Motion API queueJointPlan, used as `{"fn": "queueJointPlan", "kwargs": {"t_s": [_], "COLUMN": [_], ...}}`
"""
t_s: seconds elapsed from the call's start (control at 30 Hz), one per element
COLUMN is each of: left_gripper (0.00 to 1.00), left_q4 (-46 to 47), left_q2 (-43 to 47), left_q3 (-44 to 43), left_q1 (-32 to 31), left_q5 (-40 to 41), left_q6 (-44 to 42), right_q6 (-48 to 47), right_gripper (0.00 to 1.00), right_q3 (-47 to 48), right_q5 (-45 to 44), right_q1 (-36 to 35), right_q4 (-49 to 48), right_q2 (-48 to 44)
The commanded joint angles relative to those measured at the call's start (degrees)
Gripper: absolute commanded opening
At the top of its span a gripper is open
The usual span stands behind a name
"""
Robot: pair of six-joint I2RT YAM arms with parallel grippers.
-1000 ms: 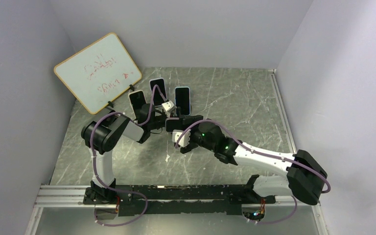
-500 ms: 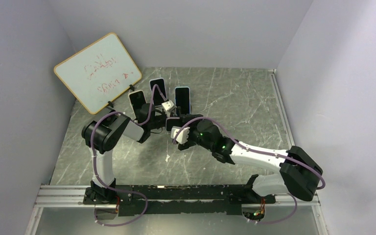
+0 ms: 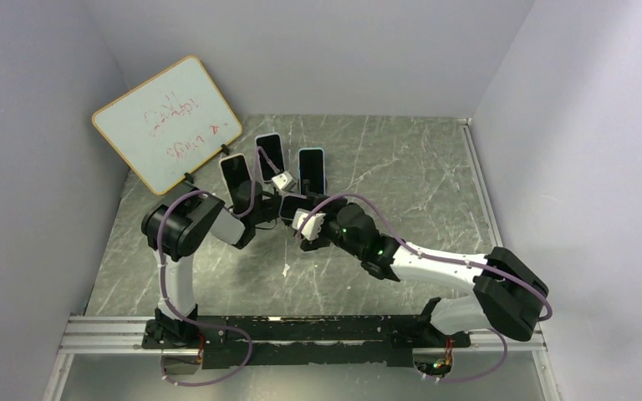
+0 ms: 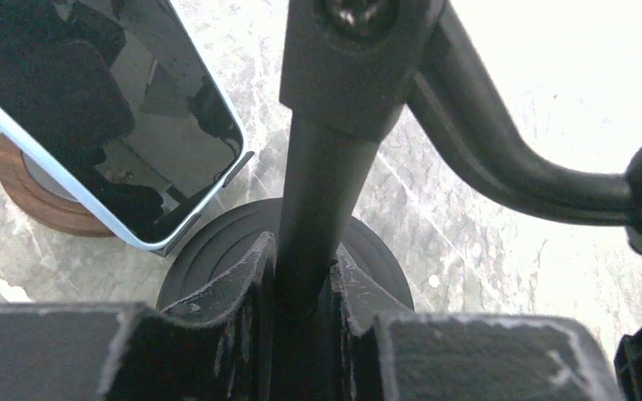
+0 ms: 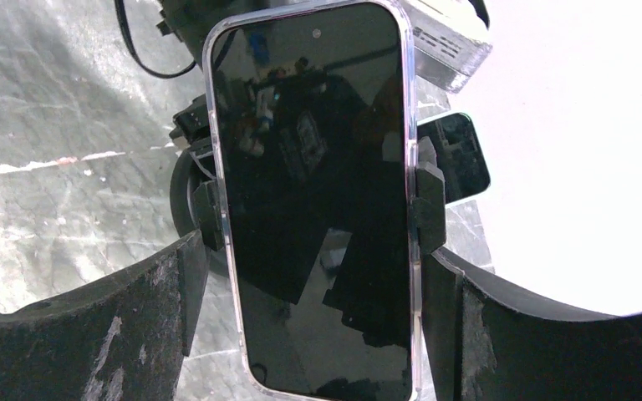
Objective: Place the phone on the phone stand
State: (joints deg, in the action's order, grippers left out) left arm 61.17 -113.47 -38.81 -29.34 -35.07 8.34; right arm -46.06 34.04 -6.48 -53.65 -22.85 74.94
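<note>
**PHONE SEATED IN STAND CLAMPS, STAND POST BEING GRIPPED**

The black phone stand with a round base and upright post (image 4: 322,184) is being gripped by the left gripper (image 4: 301,263). Both fingers are being pressed against the lower part of the post, just above the base, at the bottom centre of the left wrist view.

The dark-screened phone in a clear case (image 5: 318,200) is being carried upright in the middle of the right wrist view. It is being clasped on its long edges by the stand's two black side clamps (image 5: 427,205).

The right gripper (image 5: 313,251) is being shown with its jaws apart, one finger at each lower corner of that frame, either side of the phone. A strip of the grey marbled table (image 5: 50,167) is being exposed between the frame-left finger and the phone's edge. Contact on the frame-right side cannot be told.

In the overhead view, both grippers are being shown together left of centre. Just behind them, three other phones (image 3: 312,170) are being displayed upright. A wood-framed whiteboard (image 3: 167,121) is being propped at the upper left.
</note>
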Motion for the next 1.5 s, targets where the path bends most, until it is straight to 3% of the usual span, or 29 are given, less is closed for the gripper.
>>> {"fn": "queueJointPlan", "kwargs": {"t_s": [0.0, 0.33, 0.47, 0.87, 1.47], "left_gripper": [0.05, 0.05, 0.05, 0.05, 0.05], "left_q4": [2.2, 30.5, 37.3, 39.8, 43.2], "left_q2": [-3.3, -9.1, -12.2, -12.0, -11.4], "left_q3": [5.5, 16.1, 17.5, 19.6, 21.8], "left_q1": [0.1, -3.5, -6.1, -9.2, -11.7], "left_q5": [3.2, 16.5, 20.9, 29.1, 35.0], "left_q6": [10.6, 22.9, 25.1, 23.6, 22.2], "right_q6": [7.5, 20.6, 22.5, 35.7, 58.5], "right_gripper": [0.44, 0.34, 0.32, 0.23, 0.09], "right_q3": [-1.1, -3.2, -3.2, -8.0, -9.3], "right_q5": [-2.9, -11.7, -16.7, -25.6, -40.7], "right_q1": [0.4, -3.6, -5.8, -7.6, -7.6], "right_q4": [-5.2, -17.3, -20.6, -30.6, -32.8], "right_q2": [1.1, 3.8, 6.3, 7.5, 9.6]}}
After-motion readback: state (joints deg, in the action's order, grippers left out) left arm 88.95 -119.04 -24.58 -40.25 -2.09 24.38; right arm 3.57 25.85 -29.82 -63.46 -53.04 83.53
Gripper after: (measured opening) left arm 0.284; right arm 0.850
